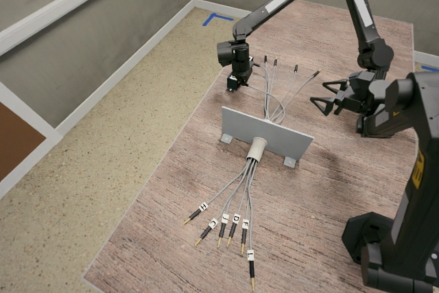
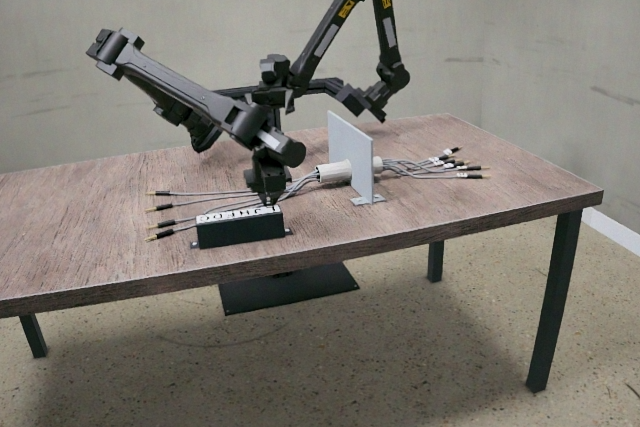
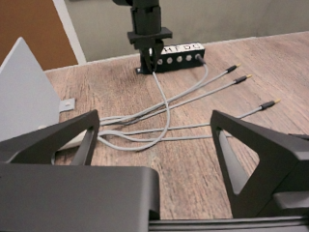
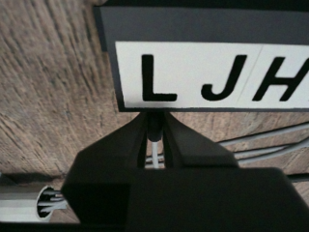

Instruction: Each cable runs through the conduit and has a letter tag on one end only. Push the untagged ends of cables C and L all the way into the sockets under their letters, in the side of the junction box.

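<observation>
Black plug (image 4: 154,127) clamped in my right gripper (image 1: 241,84) (image 2: 269,201) (image 3: 154,68) (image 4: 154,115) points into the box (image 1: 232,82) (image 2: 241,228) (image 3: 180,59) (image 4: 208,24) beneath L; my left gripper (image 1: 319,95) (image 3: 154,116) waits apart, farther off.

At six o'clock, cable L's tagged end (image 1: 251,265) points downward. The open left gripper (image 1: 319,96) hangs toward three o'clock from the gray panel (image 1: 237,125).

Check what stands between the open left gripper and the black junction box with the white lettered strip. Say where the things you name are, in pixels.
In the left wrist view, several loose grey cables cross the table between the open left gripper (image 1: 318,97) (image 3: 156,140) and the black junction box (image 3: 181,63).
</observation>
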{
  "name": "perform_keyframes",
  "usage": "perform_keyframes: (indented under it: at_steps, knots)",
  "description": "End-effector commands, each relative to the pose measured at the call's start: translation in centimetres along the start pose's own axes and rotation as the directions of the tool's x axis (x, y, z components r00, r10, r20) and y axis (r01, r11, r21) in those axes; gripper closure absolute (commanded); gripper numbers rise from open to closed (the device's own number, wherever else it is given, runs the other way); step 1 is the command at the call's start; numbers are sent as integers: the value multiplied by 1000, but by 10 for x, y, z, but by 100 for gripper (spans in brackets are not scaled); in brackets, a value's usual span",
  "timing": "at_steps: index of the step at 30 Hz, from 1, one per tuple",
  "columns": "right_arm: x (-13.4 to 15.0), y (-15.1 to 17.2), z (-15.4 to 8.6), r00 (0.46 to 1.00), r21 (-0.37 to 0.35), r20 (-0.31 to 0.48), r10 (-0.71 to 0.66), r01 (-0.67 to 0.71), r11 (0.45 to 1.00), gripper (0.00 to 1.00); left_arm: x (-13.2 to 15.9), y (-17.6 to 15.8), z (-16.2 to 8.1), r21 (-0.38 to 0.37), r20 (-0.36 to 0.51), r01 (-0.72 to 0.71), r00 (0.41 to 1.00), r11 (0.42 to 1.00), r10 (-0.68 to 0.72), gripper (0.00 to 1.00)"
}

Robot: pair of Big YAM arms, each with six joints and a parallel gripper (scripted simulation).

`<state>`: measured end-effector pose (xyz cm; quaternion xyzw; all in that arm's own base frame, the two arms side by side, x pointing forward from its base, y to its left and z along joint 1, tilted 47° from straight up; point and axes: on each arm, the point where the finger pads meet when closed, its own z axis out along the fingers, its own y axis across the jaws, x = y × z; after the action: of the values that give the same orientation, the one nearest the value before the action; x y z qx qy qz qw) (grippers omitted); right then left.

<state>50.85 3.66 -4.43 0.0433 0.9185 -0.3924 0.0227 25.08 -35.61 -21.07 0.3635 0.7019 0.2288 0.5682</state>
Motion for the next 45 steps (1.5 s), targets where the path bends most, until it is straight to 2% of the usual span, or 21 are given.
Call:
perform_keyframes:
  at_steps: [1, 16, 20, 21, 30, 31, 32, 33, 40, 44, 45]
  knots:
    - [-43, -4, 1, 995, -23, 29, 97, -97, 995, 95, -10, -5, 3, -4, 13, 30, 999, 1000, -30, 0]
    - [-46, -4, 0, 996, -22, 21, 88, -88, 996, 95, -10, -5, 3, -4, 13, 30, 999, 1000, -30, 0]
    - [-26, -7, -14, 993, -38, 53, 106, -104, 994, 95, -10, -5, 3, -4, 13, 30, 999, 1000, -30, 0]
    - [-15, -6, -9, 994, -31, 44, 95, -94, 995, 95, -10, -5, 3, -4, 13, 30, 999, 1000, -30, 0]
    - [-19, -4, -9, 994, -34, 48, 100, -99, 995, 95, -10, -5, 3, -4, 13, 30, 999, 1000, -30, 0]
    - [-19, -4, -9, 994, -34, 48, 100, -99, 995, 83, -10, -5, 3, -4, 13, 30, 999, 1000, -30, 0]
    - [-19, -4, -9, 994, -34, 48, 100, -99, 995, 78, -10, -5, 3, -4, 13, 30, 999, 1000, -30, 0]
    - [-21, -7, -14, 993, -40, 55, 109, -107, 994, 67, -10, -5, 3, -4, 13, 30, 999, 1000, -30, 0]
    - [-30, -3, -36, 989, -57, 85, 119, -115, 992, 65, -10, -5, 3, -4, 13, 30, 999, 1000, -30, 0]
    - [-32, -5, -37, 988, -60, 85, 127, -123, 991, 65, -10, -5, 3, -4, 13, 30, 999, 1000, -30, 0]
    - [-31, -3, -28, 990, -52, 69, 124, -120, 991, 65, -10, -5, 3, -4, 13, 30, 999, 1000, -30, 0]
